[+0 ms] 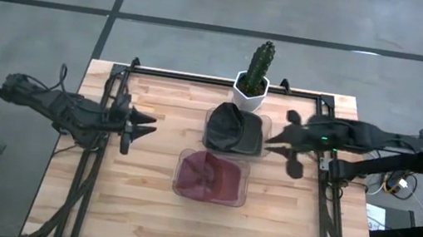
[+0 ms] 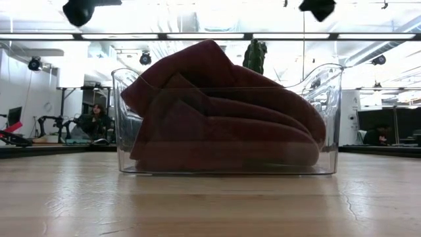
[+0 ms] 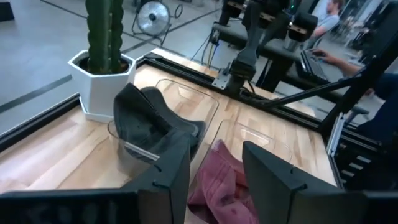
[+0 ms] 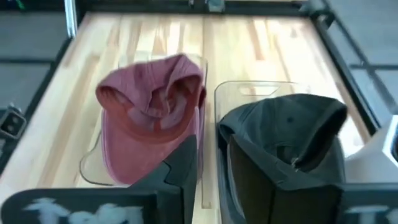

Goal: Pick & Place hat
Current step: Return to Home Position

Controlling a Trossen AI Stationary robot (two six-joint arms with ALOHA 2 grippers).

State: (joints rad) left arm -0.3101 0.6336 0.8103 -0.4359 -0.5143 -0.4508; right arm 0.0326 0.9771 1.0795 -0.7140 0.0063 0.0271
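Red caps (image 2: 223,118) slump soft in the bin (image 2: 332,131) (I'd pinch a brim); left claw (image 1: 152,125) and right claw (image 1: 271,142) hang either side, partly open, empty.

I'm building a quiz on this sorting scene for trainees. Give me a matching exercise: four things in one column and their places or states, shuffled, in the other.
Things:
1. red caps
2. dark cap
3. cactus
4. left gripper

Places or states:
A. in a white pot at the table's rear edge
B. fingers open, empty, over the table's left side
C. in the transparent bin next to the pot
D. in the transparent bin farther from the pot

Pairs: 1-D; 2-C; 3-A; 4-B.
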